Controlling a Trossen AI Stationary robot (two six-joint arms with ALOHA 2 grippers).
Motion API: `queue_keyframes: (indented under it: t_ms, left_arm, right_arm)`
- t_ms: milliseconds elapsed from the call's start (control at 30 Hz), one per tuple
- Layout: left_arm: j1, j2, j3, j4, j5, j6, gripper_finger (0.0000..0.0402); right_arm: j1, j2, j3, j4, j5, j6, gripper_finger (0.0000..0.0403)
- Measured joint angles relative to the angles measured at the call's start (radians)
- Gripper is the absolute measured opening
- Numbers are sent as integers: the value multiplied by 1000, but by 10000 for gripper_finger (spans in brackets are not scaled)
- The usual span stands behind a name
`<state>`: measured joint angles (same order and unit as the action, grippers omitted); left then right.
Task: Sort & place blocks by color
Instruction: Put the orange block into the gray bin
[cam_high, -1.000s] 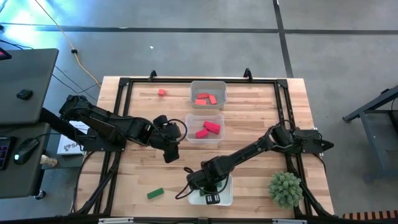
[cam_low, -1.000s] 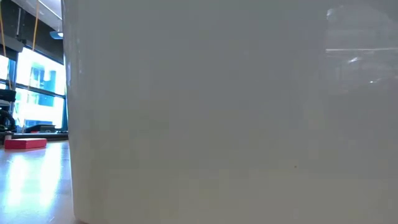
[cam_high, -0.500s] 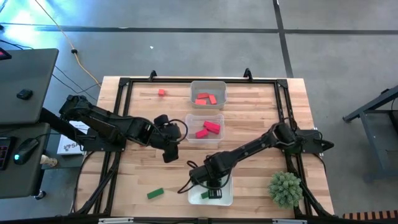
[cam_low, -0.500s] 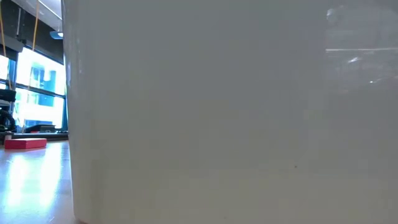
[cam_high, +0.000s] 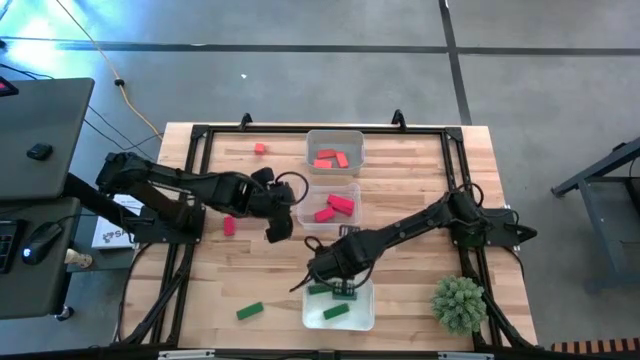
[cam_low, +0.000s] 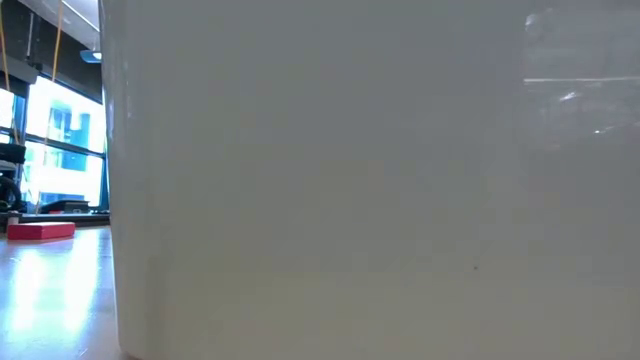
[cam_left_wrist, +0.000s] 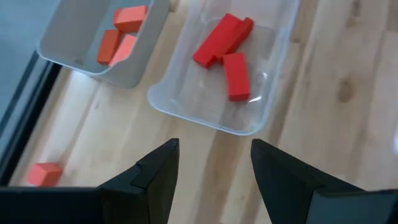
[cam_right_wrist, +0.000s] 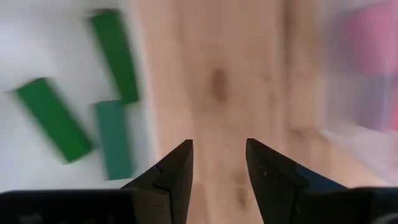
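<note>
My left gripper (cam_high: 279, 226) (cam_left_wrist: 214, 147) is open above bare wood, just near and left of the clear tray (cam_high: 346, 219), which holds deep red blocks (cam_left_wrist: 222, 42). My right gripper (cam_high: 345, 289) (cam_right_wrist: 219, 147) is open over the far rim of the white tray (cam_high: 364, 314). Three green blocks (cam_right_wrist: 113, 56) (cam_right_wrist: 53, 118) (cam_right_wrist: 113, 142) lie flat in that tray. Orange-red blocks (cam_left_wrist: 119, 34) lie in the far tray (cam_high: 335, 134). Loose on the table are a green block (cam_high: 249, 311), a deep red block (cam_high: 229, 226) and an orange-red block (cam_high: 260, 148).
A spiky green plant ball (cam_high: 459, 302) stands at the table's near right corner. In the low view a white tray wall (cam_low: 370, 180) fills most of the picture, with a red block (cam_low: 40, 231) on the wood at its left. Bare wood lies between the trays.
My right gripper has drawn back from over the white tray's near part toward the far edge, and green blocks now show in the tray where it was. My left gripper has moved toward the far edge, nearer the clear tray, uncovering a deep red block on the table.
</note>
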<state>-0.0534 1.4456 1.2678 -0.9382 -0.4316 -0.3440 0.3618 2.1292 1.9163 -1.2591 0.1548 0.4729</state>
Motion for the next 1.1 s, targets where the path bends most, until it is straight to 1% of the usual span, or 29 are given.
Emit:
queue_keyframes:
  t_ms: [100,267,467,667,733,1100]
  left_arm:
    - [42,0,0,0,0,51,188]
    - [112,0,0,0,0,115,188]
    - [193,0,0,0,1,130,188]
    - [262,0,0,0,1,210,188]
    - [282,0,0,1,1,234,188]
    - [362,0,0,25,2,356,188]
  right_arm:
    - [-25,-9,0,-58,58,26,138]
    - [-72,-10,0,-136,150,20,138]
    - [-125,-10,0,-210,265,18,138]
    - [-178,-10,0,-314,357,24,138]
    - [-196,-10,-1,-314,389,13,138]
    - [-288,-31,-1,-312,448,-2,138]
